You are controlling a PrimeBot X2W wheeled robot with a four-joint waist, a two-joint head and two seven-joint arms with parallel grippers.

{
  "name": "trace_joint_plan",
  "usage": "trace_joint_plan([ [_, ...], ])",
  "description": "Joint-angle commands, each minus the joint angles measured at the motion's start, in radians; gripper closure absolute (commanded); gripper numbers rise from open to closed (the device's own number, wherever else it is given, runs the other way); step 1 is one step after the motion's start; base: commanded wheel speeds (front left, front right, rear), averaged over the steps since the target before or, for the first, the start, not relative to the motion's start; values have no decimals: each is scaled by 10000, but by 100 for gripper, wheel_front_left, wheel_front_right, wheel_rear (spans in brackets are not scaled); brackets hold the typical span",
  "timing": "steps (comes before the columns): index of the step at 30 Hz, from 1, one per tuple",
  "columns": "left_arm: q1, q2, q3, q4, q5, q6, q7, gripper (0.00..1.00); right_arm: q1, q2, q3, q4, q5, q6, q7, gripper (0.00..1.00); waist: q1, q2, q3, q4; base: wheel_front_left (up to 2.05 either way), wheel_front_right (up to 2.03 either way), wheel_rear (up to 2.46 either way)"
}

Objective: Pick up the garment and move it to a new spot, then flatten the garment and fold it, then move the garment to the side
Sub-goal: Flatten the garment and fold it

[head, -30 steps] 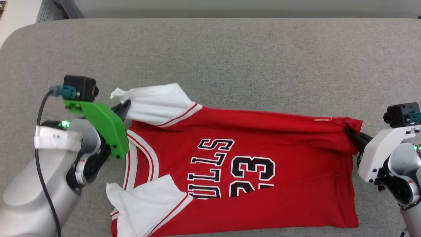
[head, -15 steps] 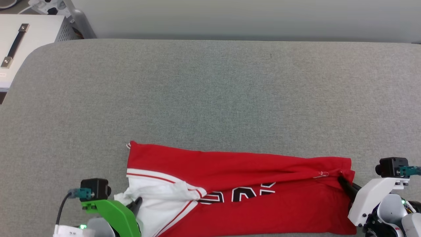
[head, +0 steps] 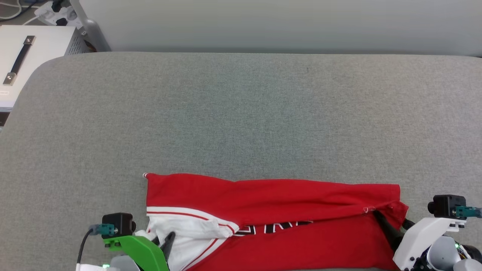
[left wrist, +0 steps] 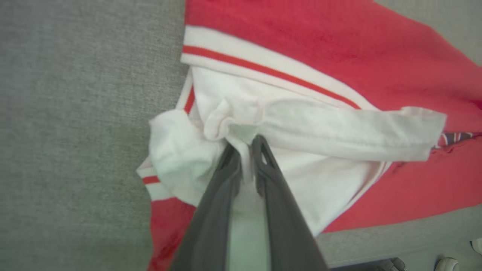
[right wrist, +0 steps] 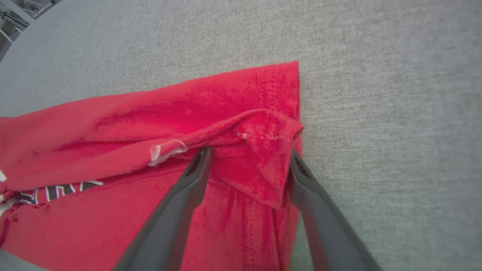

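Observation:
The garment, a red jersey with white sleeves, lies folded in a long band at the near edge of the table; part of its black lettering shows under the folded-over top layer. My left gripper is at the white sleeve. In the left wrist view its jaws stand narrowly apart, with bunched white cloth between the tips. My right gripper is at the red hem corner. Its fingers are spread wide, and a loose flap of the hem lies between them.
The grey cloth-covered table stretches wide beyond the garment. Off its far left corner stands a white box with a handle, with cables behind it. A pale wall runs along the far edge.
The head camera has tilted. The garment's far edge has been carried over its near half, hiding most of the lettering. Both grippers, shut on cloth before, have parted, the right one widely.

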Motion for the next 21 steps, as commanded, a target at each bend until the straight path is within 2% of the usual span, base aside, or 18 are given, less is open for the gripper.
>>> trace_joint_plan([
  [1,-281,-15,32,36,127,-8,-135,0,345,42,-100,-62,-134,-19,-59,0,1,0,-123,6,0,0,0],
  [5,-472,106,143,-149,522,234,-538,0,753,199,-413,-821,-391,-19,-208,0,1,0,-349,-20,0,0,0],
  [9,-584,249,361,-513,1010,770,-1103,0,1173,390,-763,-1741,-681,-19,-90,0,1,0,-532,-80,0,0,0],
  [15,-763,311,853,-1282,1796,1497,-2396,0,1466,540,-1330,-2969,-1013,-19,544,0,1,0,-595,-180,0,0,0],
  [21,-798,265,1122,-1983,2708,1898,-3286,0,1353,391,-2021,-3402,-1052,-19,1510,0,1,0,-502,-131,0,0,0],
])
